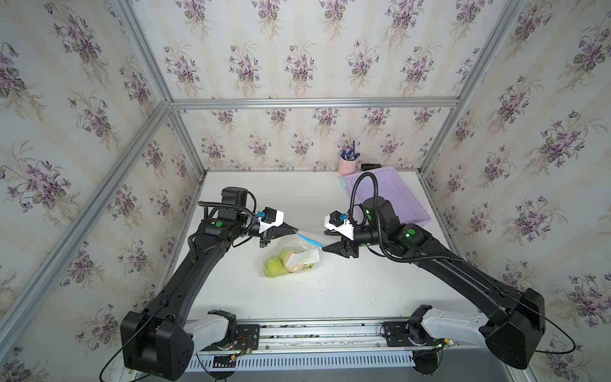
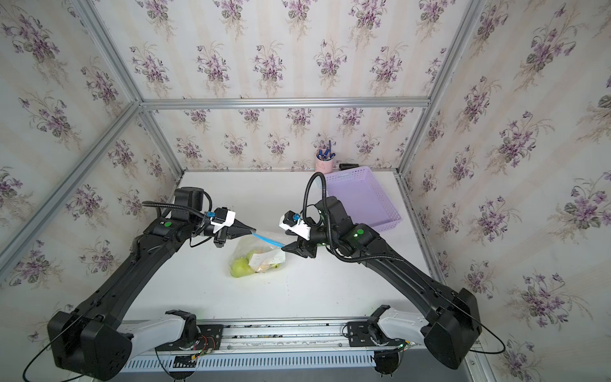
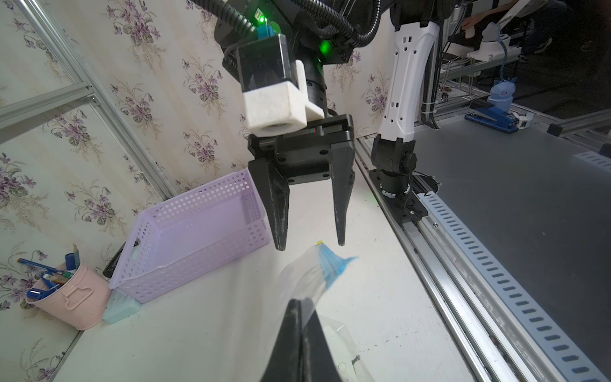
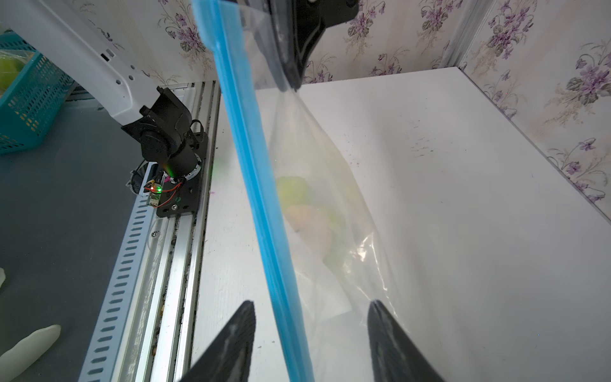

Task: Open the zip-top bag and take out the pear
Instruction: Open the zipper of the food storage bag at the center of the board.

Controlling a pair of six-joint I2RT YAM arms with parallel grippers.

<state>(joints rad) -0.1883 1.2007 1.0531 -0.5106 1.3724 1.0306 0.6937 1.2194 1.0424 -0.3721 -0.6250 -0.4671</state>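
- The black left tool point(image 1: 294, 229) is pressed together on one top corner of the clear, crinkly plastic zip-top bag point(image 1: 291, 251), holding that corner up off the white surface point(image 1: 347, 291). It is the anchor for the pull, so its clamp should be firm and the wrist steady.
- The bag's light-blue zip strip point(image 1: 310, 240) runs straight from the left tool across to the right one. It looks sealed along its length, so I judge the opening has barely begun.
- The belly of the bag sags onto the surface, with a round green pear point(image 1: 273, 267) and other fruit inside, beneath a whitish label point(image 1: 305, 257). Leaving that weight resting there spares the held corner.
- The black right tool point(image 4: 310, 302) stands apart, its fingers point(image 4: 238, 330) on either side of the strip's far end without touching it, near the small yellow end tab point(image 3: 319, 243). It should close on one lip or on the tab only, then peel away gently. Pinching both layers would merely tug the whole bag.
- The lilac perforated plastic basket point(image 1: 418, 211) behind the right arm is well apart from the work.
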